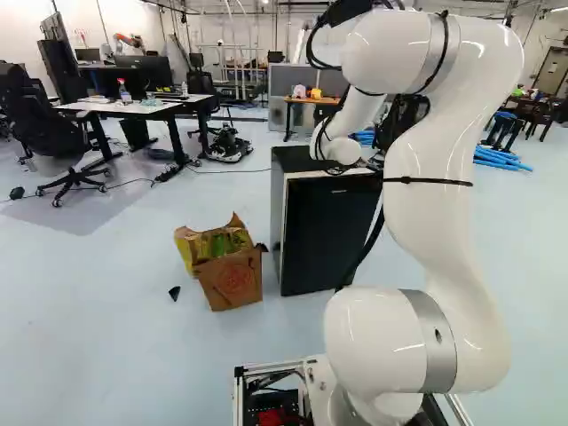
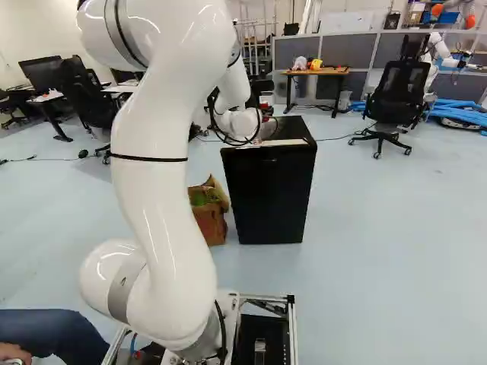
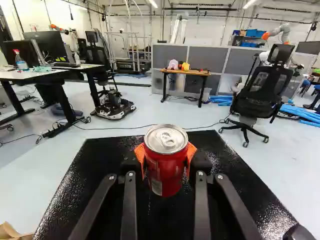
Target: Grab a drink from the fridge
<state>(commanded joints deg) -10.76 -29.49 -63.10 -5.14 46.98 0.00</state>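
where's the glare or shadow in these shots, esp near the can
Wrist view: speckled glints along both sides of the textured black fridge top, light catching the silver lid of the red cylindrical can; both base views: bright streaks on the glossy white arm; left base view: greyish shadow around the black wheeled chair.

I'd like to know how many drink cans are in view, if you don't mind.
1: the red can, gripped in the claw, above the black fridge. Others may be hidden inside the fridge or the cardboard box.

No text is readable: the red can (image 3: 169, 167) bears blurred print (image 3: 156, 186), the cardboard box (image 1: 211, 288) a round red mark (image 1: 235, 278).
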